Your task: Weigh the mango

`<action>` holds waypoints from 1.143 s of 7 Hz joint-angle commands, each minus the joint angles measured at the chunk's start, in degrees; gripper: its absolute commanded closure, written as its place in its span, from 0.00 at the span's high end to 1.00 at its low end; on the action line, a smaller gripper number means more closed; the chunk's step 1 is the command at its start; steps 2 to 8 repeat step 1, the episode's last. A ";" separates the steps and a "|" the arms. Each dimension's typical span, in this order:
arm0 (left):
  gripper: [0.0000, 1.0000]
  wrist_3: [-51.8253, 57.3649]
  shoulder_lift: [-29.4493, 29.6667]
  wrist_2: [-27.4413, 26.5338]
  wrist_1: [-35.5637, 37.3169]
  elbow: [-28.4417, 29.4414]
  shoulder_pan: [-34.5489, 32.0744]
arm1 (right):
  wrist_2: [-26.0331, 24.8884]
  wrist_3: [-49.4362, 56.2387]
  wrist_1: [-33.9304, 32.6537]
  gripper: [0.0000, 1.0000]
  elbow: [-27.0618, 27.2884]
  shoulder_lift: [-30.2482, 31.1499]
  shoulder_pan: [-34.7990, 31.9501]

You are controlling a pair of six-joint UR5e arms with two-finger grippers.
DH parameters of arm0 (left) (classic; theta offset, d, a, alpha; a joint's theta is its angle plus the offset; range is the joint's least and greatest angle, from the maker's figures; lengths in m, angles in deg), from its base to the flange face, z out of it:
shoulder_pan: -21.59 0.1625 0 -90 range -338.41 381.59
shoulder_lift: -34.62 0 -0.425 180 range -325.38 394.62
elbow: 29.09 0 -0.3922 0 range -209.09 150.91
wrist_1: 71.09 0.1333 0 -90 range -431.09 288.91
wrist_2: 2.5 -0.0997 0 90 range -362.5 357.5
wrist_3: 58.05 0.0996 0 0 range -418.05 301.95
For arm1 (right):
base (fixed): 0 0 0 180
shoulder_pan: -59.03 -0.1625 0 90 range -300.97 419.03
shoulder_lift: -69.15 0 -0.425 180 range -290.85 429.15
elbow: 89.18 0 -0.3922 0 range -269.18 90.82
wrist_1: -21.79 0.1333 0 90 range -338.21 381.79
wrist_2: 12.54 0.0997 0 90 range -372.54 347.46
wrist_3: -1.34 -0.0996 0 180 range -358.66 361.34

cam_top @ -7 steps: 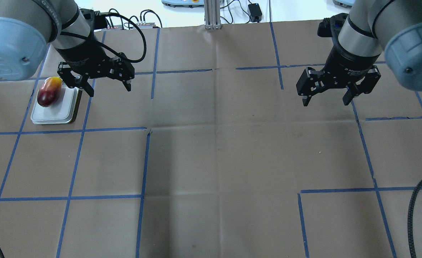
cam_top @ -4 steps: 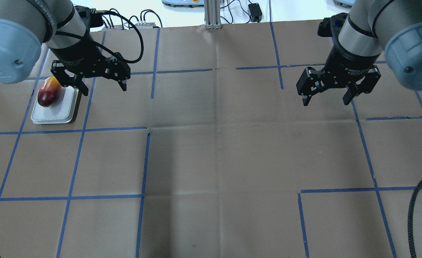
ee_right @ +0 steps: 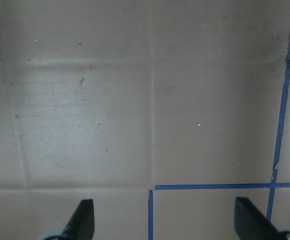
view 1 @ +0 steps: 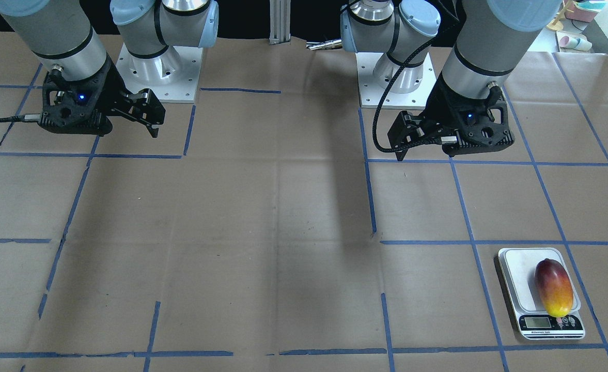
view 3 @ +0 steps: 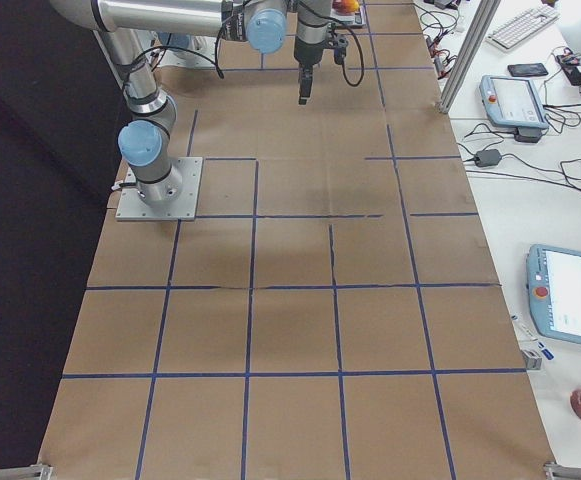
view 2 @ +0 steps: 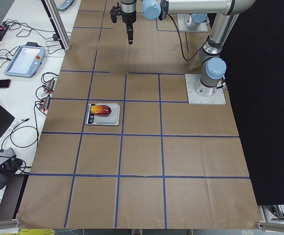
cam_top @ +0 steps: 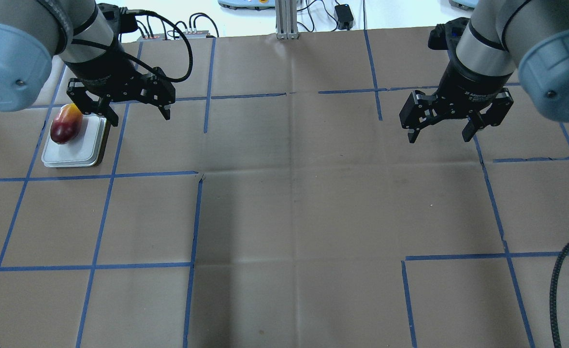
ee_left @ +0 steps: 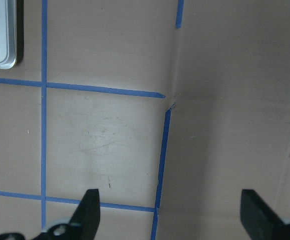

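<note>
The mango [view 1: 554, 287] lies on its side on top of the scale [view 1: 515, 268], and nothing is holding it. It sits along one edge of the scale's silver plate. Its yellow end is next to the scale's little screen [view 1: 536, 322], and its dark red end points toward the robot. The scale sits on the brown tabletop [cam_top: 294, 203], which has blue tape lines [cam_top: 192, 222] on it. The left gripper [cam_top: 139, 118] hangs in the air near the scale, off to one side of it, with its jaws spread wide. The right gripper [cam_top: 439, 138] hangs well apart from the scale, across the tabletop, and its jaws are spread wide too.
</note>
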 commanded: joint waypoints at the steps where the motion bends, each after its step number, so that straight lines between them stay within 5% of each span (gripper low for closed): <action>1: 1.00 0.00 0.00 0.05 0.00 -0.05 0.03 | 0.00 0.00 0.00 1.00 0.00 0.00 0.00; 8: 1.00 0.00 0.00 0.05 0.00 -0.05 0.03 | 0.00 0.00 0.00 1.00 0.00 0.00 0.00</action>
